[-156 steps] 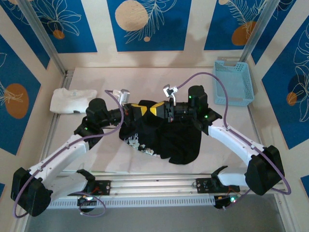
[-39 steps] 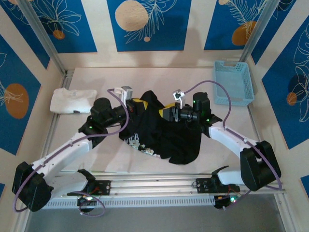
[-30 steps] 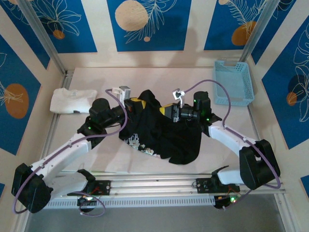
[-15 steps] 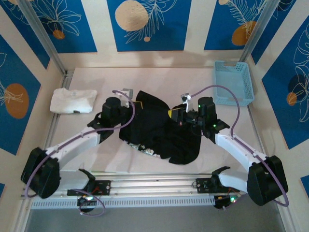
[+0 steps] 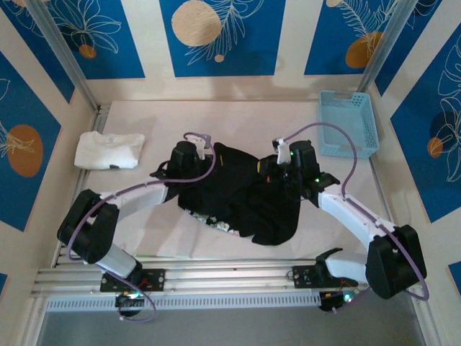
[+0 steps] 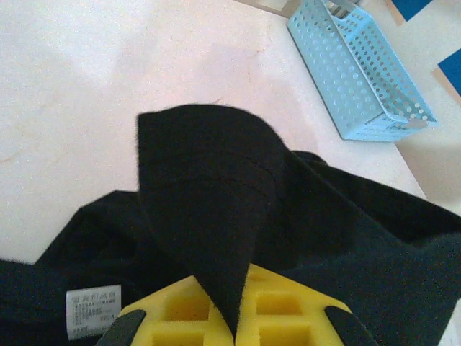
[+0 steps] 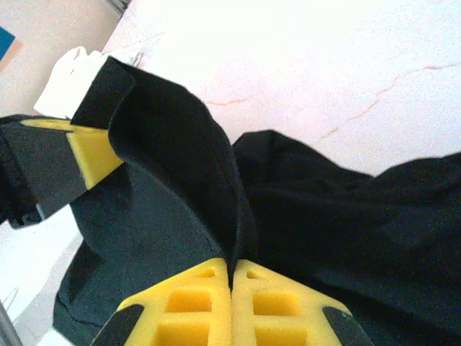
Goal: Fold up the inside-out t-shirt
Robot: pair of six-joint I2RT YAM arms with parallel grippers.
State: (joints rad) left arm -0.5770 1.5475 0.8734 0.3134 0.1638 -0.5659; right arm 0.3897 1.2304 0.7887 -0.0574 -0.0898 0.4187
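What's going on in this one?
Two robot arms are working on a black t-shirt bunched in the middle of the table. The left gripper and right gripper are each shut on a pinch of its cloth, close together near the shirt's far edge, held up in a peak. No neat fold shows yet. A folded white t-shirt lies at the far left and a light-blue basket at the far right.
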